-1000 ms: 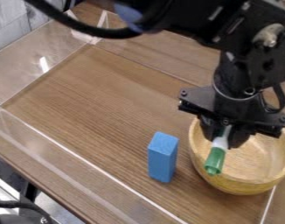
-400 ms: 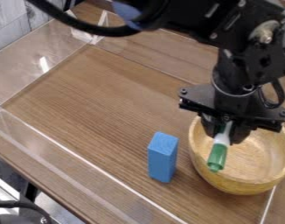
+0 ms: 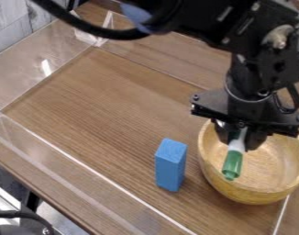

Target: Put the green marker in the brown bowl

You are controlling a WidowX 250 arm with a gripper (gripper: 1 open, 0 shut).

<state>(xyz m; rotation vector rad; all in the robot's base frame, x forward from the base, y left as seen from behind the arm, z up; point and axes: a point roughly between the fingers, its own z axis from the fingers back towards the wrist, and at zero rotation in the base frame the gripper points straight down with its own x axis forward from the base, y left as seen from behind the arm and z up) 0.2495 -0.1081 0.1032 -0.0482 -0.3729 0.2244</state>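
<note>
The green marker (image 3: 234,160) hangs tilted over the brown bowl (image 3: 255,188), its green end pointing down toward the bowl's inside. My gripper (image 3: 245,138) is shut on the marker's upper white part, directly above the bowl's left half. The bowl is a tan wooden one at the table's front right. The marker's lower tip is well above the bowl's floor.
A blue rectangular block (image 3: 171,164) stands upright just left of the bowl. The wooden table (image 3: 103,101) has clear raised walls along its left and front edges. The black arm reaches in from the top right.
The gripper and marker have shifted slightly right, further over the bowl's inside. The block and bowl have not moved.
</note>
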